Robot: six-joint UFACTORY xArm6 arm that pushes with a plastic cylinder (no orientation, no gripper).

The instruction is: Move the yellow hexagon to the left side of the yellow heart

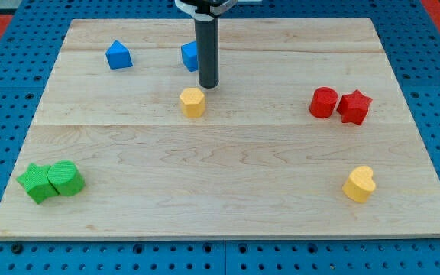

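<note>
The yellow hexagon (193, 101) lies on the wooden board a little left of the middle, in the upper half. The yellow heart (359, 184) lies near the view's bottom right. My tip (208, 85) stands just above and slightly right of the yellow hexagon, close to it but with a small gap. The rod rises from there to the view's top.
A blue block (189, 56) sits partly hidden behind the rod, and a blue house-shaped block (118, 56) lies at upper left. A red cylinder (324, 102) and a red star (354, 107) touch at the right. Two green blocks (51, 181) sit at bottom left. The wooden board (228, 206) lies on a blue pegboard.
</note>
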